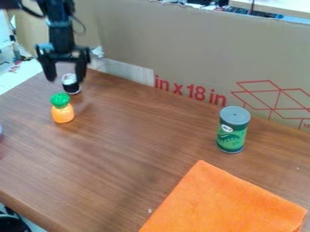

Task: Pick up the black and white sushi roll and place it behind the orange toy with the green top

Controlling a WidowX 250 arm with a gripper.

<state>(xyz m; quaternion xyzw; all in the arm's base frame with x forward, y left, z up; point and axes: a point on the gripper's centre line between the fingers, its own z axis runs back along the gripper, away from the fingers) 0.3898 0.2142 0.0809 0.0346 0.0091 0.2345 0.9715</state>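
The black gripper (64, 78) hangs at the upper left above the wooden table, its two fingers apart and pointing down. Between and behind the fingertips in this view is a small black-and-white cylinder (71, 85) standing on the table; whether the gripper touches it I cannot tell. Just in front of the gripper stands an orange pineapple-shaped toy (62, 113) with a green top. A green can with a grey lid (233, 130) stands upright on the right side. An orange cloth (224, 204) lies flat at the lower right.
The brown wooden table (115, 158) spans most of the view. A large cardboard sheet (181, 50) rises along its back edge. Part of a pale object (1, 130) shows at the left border.
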